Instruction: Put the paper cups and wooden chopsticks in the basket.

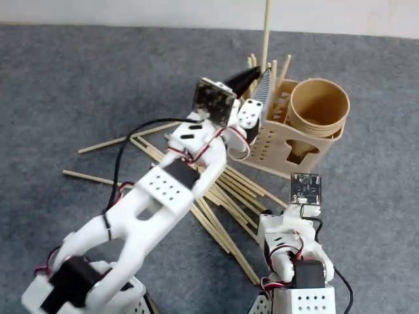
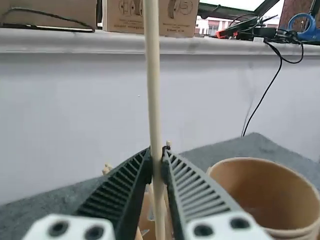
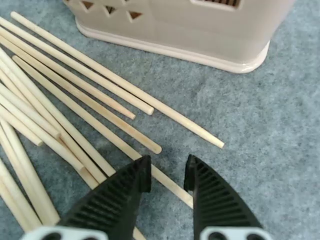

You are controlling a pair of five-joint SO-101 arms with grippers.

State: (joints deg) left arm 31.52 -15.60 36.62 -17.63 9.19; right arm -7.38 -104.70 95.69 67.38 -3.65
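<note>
Currently held: one wooden chopstick (image 1: 266, 33) (image 2: 151, 75), upright, pinched low on its shaft, long end sticking up toward 12 o'clock.
Left gripper (image 1: 262, 72) (image 2: 156, 152): fingers closed tight on that chopstick, no gap visible either side of it.
Left arm pose: base at 7 o'clock, stretched out diagonally toward 1 o'clock, wrist over the 9 o'clock end of the basket, fingers pointing up and away.
Right gripper (image 3: 167, 167): fingers parted a little, nothing between them, hovering over the mat; a loose chopstick lies on the mat below the gap, contact can't be told.
Right arm pose: base at 5 o'clock, folded up short, wrist aimed toward 12 o'clock, just on the 6 o'clock side of the basket.
Basket (image 1: 275, 154) (image 3: 200, 30): beige, cut-out walls, at 1 o'clock on the mat.
Paper cups (image 1: 319, 108) (image 2: 270, 195): brown, nested in a stack, upright inside the basket's 3 o'clock half.
Chopsticks in basket (image 1: 278, 69): a few stand in the 9 o'clock half, tips above the rim.
Loose chopsticks (image 1: 222, 196) (image 3: 75, 100): a pile flat on the mat at centre, fanning from 9 o'clock to 5 o'clock, partly under the left arm; nearest ends close to the basket's foot.
Mat (image 1: 65, 78): grey carpet-like surface.
</note>
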